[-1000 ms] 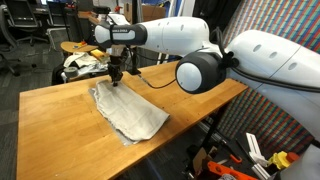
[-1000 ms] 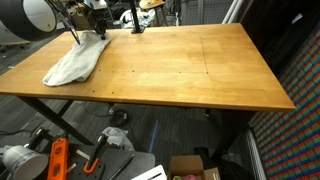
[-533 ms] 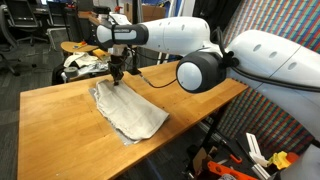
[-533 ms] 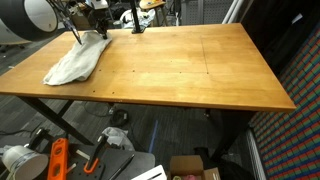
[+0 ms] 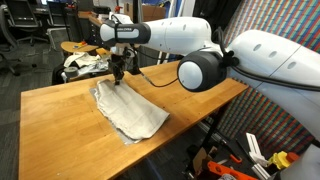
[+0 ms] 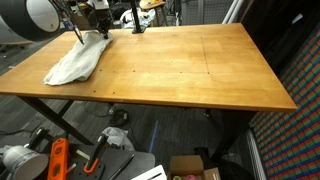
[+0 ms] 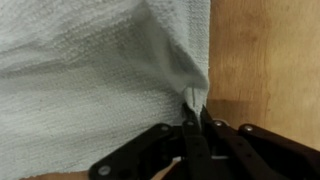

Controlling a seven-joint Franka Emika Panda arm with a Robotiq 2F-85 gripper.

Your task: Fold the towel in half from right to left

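A pale grey towel lies rumpled on the wooden table; it also shows in an exterior view near the table's corner. My gripper is at the towel's far end and shows in an exterior view too. In the wrist view the towel fills most of the frame and the gripper is shut, pinching a fold at the towel's edge.
The table is bare wood away from the towel. Chairs and clutter stand behind the table. Tools and boxes lie below the front edge.
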